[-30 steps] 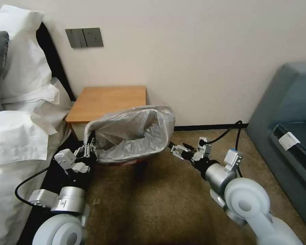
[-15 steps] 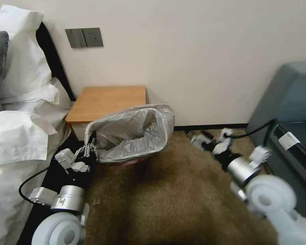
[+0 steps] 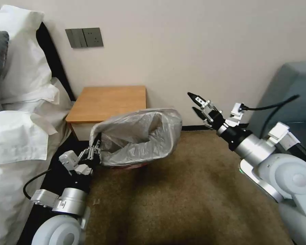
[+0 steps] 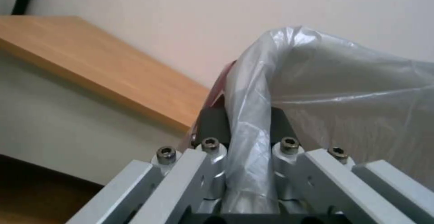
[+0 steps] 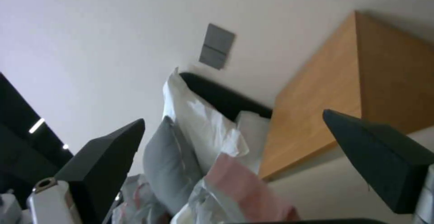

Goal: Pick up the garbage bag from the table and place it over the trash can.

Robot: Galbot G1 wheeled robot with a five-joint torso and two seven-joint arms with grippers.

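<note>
Garbage bag [image 3: 139, 136] at frame centre, mouth spread open and draped over the trash can, of which hardly more than a reddish strip shows beneath the plastic; just in front of the table [image 3: 108, 102], which stands bare in the upper-middle. Left gripper [image 3: 93, 151] at the bag's left edge, lower left of centre, jaws clenched on a fold of film; in the left wrist view the plastic [image 4: 253, 132] runs straight between the pads. Right gripper [image 3: 195, 103] raised right of centre, clear of the bag, jaws released and spread, holding nothing. Thin, light, crinkly film by the look of it: likely slippery, quick to collapse or tear, best pinched at the rim edge, not the loose belly. Open carpet [image 3: 180, 197] in the lower frame gives room; bed [image 3: 20, 136] crowds the left, sofa [image 3: 289, 98] the right, wall close behind.
</note>
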